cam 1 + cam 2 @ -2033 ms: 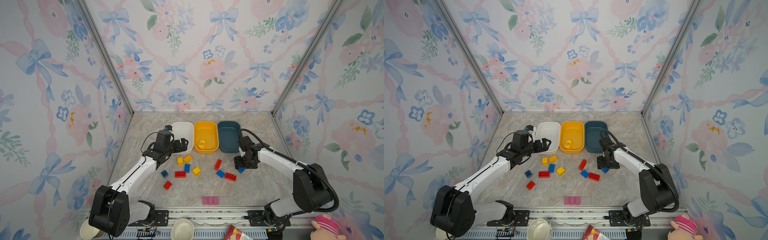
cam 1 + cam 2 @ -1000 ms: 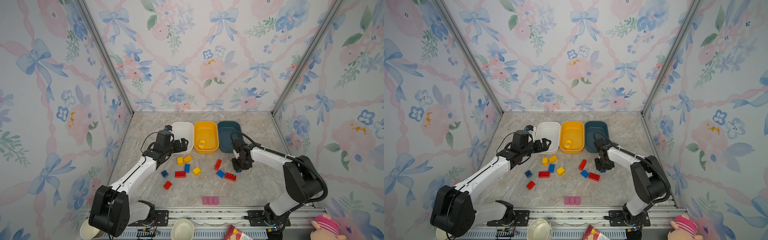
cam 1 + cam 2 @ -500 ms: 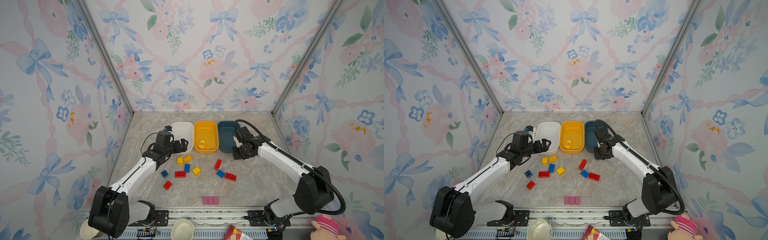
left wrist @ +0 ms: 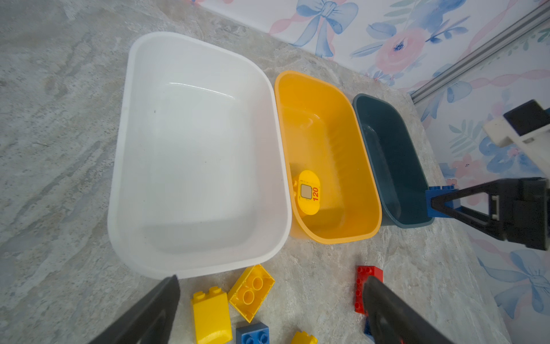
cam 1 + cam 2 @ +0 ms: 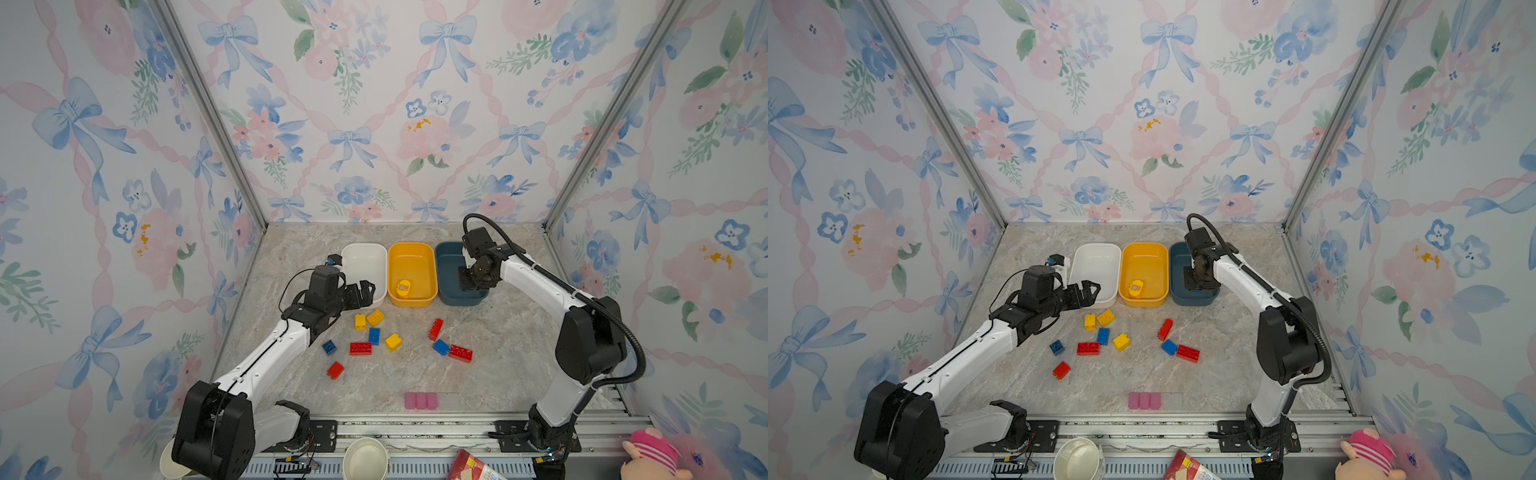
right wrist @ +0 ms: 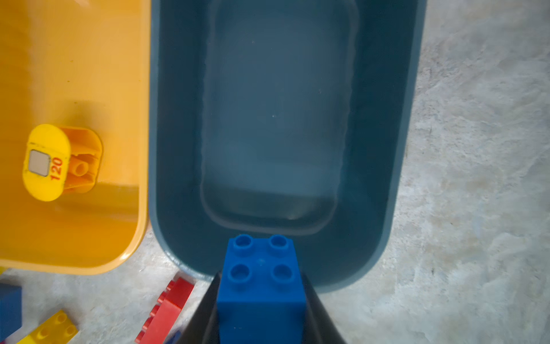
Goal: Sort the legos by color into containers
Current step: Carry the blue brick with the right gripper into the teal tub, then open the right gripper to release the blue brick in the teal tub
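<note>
R arm swung up off bench [image 5: 511,365] since earlier frame. Teal tub [image 5: 446,257]: R end effector [image 5: 469,286] over its near end, pinching blue brick [image 6: 262,286]. L end effector [image 5: 360,296] wide open, empty, beside white tub [image 5: 365,266]. Other legos [image 5: 360,348] loose on bench in front of tubs.

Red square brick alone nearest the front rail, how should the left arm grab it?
I'd take the red brick by its two opposite side walls, coming straight down with the open left gripper. It lies alone, turned diagonally, so rotate the fingers to match.
</note>
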Available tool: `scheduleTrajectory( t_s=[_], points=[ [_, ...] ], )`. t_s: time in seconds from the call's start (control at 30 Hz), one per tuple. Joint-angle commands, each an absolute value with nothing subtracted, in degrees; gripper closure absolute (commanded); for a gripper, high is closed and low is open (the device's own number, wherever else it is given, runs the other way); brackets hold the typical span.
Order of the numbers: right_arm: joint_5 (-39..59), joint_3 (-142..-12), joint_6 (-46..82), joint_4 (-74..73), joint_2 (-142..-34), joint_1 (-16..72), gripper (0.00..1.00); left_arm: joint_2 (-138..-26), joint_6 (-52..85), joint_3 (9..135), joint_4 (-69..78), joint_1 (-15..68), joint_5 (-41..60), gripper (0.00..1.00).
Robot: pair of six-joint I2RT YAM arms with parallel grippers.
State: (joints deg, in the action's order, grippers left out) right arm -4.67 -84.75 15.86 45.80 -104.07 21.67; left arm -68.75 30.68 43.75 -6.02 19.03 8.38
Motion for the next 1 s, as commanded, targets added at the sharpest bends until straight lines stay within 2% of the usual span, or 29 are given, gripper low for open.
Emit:
scheduleTrajectory(
  t_s=[0.0, 0.3, 0.47, 0.57, 0.97],
  points=[
    [-3.6, -87.5, 15.3, 45.4, -108.1, 21.3, 0.75, -67.4, 31.3, 42.6, -6.0, 18.7, 7.9, 0.02],
    [-3.0, -89.8, 16.0, 44.4, -115.5, 21.7, 0.73, -67.5, 31.3, 42.2, -6.2, 18.6, 7.3, 0.02],
    [-3.0, -89.8, 16.3, 44.3, -115.4, 22.0, 0.59, -67.6, 31.5, 42.1, -6.1, 18.6, 7.1, 0.02],
    [-2.9, -89.7, 16.3, 44.5, -114.8, 22.1, 0.54, -67.4, 31.5, 41.9, -6.1, 18.6, 7.0, 0.02],
    [-3.5, -86.7, 18.6, 45.8, -106.3, 23.9, 0.42, -66.9, 31.8, 41.3, -6.2, 18.6, 7.0, 0.02]
  ],
)
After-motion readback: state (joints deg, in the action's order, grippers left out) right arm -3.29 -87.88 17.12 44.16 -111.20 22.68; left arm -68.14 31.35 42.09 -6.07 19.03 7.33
